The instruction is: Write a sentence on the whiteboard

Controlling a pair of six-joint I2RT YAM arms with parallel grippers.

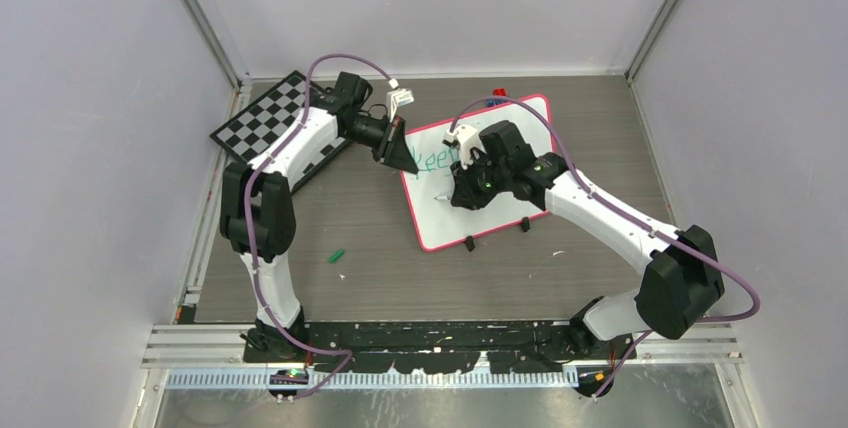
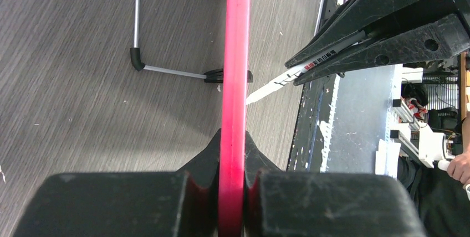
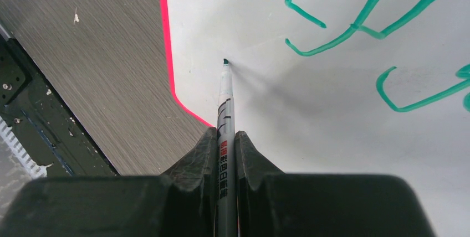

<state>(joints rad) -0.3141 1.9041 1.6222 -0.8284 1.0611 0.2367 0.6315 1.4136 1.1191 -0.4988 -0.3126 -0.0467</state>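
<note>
At far left, toward the back corner: chessboard (image 1: 262, 126), flat on the table (image 1: 380, 278), partly under the left arm (image 1: 262, 210). Reaching from there toward the right, left gripper (image 1: 400, 154) clenched on the left edge of the whiteboard (image 1: 445, 220). From the left wrist, red rim (image 2: 233, 54) seen edge-on, pinched between both fingers (image 2: 111, 204).

Nearer the front, alone on the wood-grain top: a small green cap (image 1: 337, 256), well apart from both grippers.

Right of centre: the whiteboard itself, turned askew to the table edges, two small black feet (image 1: 470, 242) at its near edge. On its upper left part, green lettering (image 1: 436, 160) beginning "Keep"; anything further hidden under the right arm (image 1: 610, 218).

Over the middle of the board: right gripper (image 1: 465, 191) closed tight around a marker (image 3: 224, 101), barrel wedged between the fingers. Green tip aimed at bare white near the lettering and apparently touching the surface, though hard to be sure from the wrist view.
</note>
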